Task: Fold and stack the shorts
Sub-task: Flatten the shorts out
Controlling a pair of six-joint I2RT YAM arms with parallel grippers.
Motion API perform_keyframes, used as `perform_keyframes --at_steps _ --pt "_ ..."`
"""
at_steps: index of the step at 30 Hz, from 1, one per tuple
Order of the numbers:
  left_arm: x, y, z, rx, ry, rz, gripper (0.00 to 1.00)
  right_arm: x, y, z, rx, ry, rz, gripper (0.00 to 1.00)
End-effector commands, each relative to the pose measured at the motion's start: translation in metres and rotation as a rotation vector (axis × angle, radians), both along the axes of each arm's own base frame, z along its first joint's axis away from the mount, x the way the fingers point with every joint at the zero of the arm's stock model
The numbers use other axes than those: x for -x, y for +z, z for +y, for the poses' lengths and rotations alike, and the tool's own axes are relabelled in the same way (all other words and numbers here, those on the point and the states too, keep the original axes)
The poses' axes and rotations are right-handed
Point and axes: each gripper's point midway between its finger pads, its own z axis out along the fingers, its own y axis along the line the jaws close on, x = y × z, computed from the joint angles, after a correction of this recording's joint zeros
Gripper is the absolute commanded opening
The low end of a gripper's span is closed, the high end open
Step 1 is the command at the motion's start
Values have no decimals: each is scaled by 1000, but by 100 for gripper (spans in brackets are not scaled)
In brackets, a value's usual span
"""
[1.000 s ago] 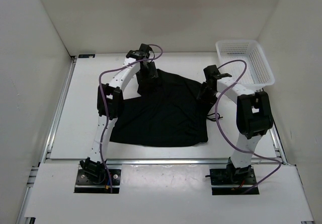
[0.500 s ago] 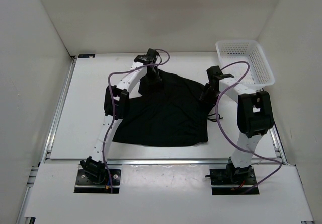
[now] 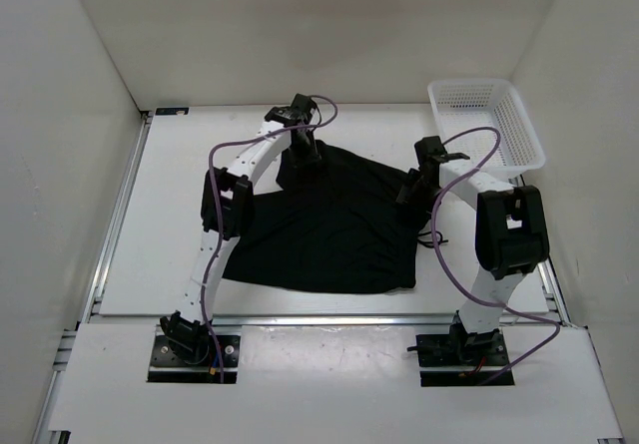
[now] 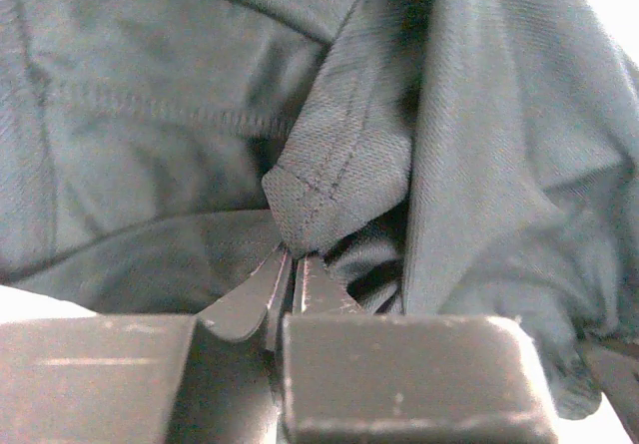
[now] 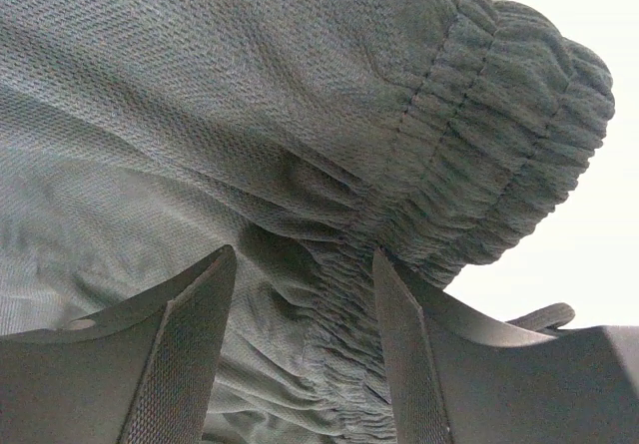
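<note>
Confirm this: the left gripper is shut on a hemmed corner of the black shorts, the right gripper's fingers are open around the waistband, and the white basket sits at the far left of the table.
One thing is wrong: the white basket sits at the far right of the table, as the top external view shows. The rest holds: the left gripper is shut on a hemmed corner of the black shorts, and the right gripper's fingers are open around the waistband.

The fixed overhead camera sits above and behind my bases, looking down and forward over the whole desk, both my arms and the white basket. My left wrist camera looks along my left end effector from very close, its frame filled by the black shorts. My right wrist camera is just as near, facing the gathered waistband past my right end effector; all three views share the shorts.
</note>
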Motion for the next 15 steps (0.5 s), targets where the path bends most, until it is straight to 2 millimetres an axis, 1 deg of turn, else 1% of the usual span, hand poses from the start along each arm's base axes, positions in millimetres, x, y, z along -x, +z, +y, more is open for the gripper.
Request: perform_keyframes --at_steps 1,2,3,4,5,6,7,8,9,10,11,12,13,14,15 --pt "-5 68 11 26 3 -118 14 -6 19 -10 30 -30 -70 63" --pt "-3 69 12 25 3 -115 10 -5 31 -12 35 -47 -104 63" --pt "-1 73 13 25 3 -115 10 -3 35 -16 47 -52 -118 63" --pt "3 65 15 11 -6 -95 10 -2 41 -22 75 -65 -143 64" --pt "3 66 18 1 0 -100 10 -2 58 -26 78 -87 -195 64" --pt "4 69 20 -5 4 -106 10 3 61 -30 93 -105 -208 65" --pt "6 65 21 -11 4 -93 10 5 65 -34 108 -114 -225 68" --pt "5 71 23 -14 9 -110 10 8 76 -38 115 -123 -259 68" --pt "7 68 23 -18 8 -102 10 15 72 -44 139 -140 -247 68" --pt "7 73 23 -14 9 -110 10 19 70 -45 140 -140 -244 69" --pt "7 73 23 -14 9 -110 10 22 66 -47 135 -145 -230 70" --pt "7 78 23 -10 9 -118 10 23 61 -43 118 -137 -218 70" --pt "7 78 23 -10 9 -118 10 22 55 -41 97 -135 -206 70" --pt "7 78 23 -10 9 -118 10 21 45 -31 52 -100 -177 68" --pt "11 74 25 -18 8 -102 10 19 40 -26 28 -89 -169 68"
